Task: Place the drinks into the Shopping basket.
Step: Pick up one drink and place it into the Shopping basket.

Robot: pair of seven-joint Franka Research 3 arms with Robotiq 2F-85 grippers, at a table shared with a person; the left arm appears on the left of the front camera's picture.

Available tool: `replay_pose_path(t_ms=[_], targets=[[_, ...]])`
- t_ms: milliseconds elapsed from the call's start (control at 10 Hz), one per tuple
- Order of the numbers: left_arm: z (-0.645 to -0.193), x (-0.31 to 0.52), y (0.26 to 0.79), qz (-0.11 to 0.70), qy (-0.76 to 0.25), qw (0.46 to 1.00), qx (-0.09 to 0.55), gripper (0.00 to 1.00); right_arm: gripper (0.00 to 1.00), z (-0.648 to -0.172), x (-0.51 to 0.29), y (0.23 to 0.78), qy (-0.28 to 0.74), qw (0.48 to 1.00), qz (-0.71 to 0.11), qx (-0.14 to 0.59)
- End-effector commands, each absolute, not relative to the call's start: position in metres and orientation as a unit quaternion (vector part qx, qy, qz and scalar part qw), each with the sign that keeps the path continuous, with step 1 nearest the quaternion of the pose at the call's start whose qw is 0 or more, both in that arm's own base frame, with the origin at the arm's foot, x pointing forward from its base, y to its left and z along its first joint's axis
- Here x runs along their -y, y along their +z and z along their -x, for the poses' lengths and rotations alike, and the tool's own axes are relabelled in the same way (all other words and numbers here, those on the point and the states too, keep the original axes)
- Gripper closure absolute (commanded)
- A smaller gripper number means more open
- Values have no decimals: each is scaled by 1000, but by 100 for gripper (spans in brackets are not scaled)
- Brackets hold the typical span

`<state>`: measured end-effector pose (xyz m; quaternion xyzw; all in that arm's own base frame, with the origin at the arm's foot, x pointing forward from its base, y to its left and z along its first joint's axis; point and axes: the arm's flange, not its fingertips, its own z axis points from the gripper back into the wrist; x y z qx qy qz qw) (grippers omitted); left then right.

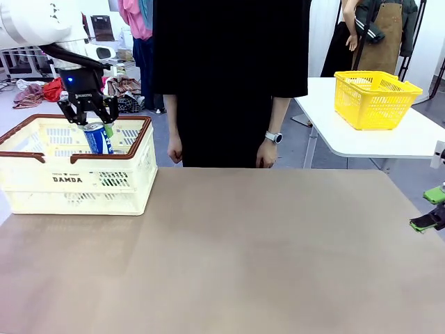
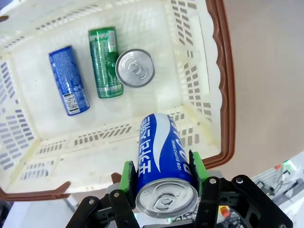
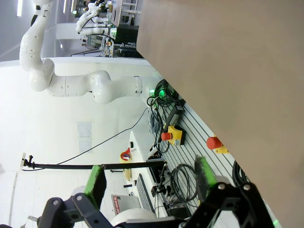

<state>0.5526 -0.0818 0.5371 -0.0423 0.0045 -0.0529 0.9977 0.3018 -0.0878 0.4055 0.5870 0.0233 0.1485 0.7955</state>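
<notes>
My left gripper (image 1: 96, 125) is shut on a blue and white drink can (image 1: 99, 138) and holds it upright over the cream Shopping basket (image 1: 76, 182) at the table's left. In the left wrist view the green pads (image 2: 129, 174) clamp the held can (image 2: 161, 156) above the basket's near wall (image 2: 95, 137). On the basket floor lie a blue can (image 2: 69, 80) and a green can (image 2: 105, 61); a third can (image 2: 135, 68) stands upright beside them. My right gripper (image 1: 430, 209) sits open at the table's right edge, its fingers (image 3: 95, 186) wide apart with nothing between them.
A person in black (image 1: 229, 83) stands at the far edge, hands hanging down. A yellow mesh basket (image 1: 375, 99) rests on a white side table (image 1: 389, 142) at the back right. The brown tabletop (image 1: 243, 250) stretches bare from the Shopping basket to the right.
</notes>
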Motion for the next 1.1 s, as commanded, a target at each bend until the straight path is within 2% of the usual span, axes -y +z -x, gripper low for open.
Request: replay_pose_path(t_ms=[0, 600, 1000], targets=[[-561, 87, 535, 30, -56, 998, -27, 100, 0, -301, 89, 409, 146, 797, -586, -30], [-581, 85, 482, 33, -37, 997, -59, 100, 0, -301, 89, 409, 146, 797, -586, -30], [-589, 90, 450, 14, -3, 998, -53, 100, 0, -301, 89, 409, 146, 797, -586, -30]])
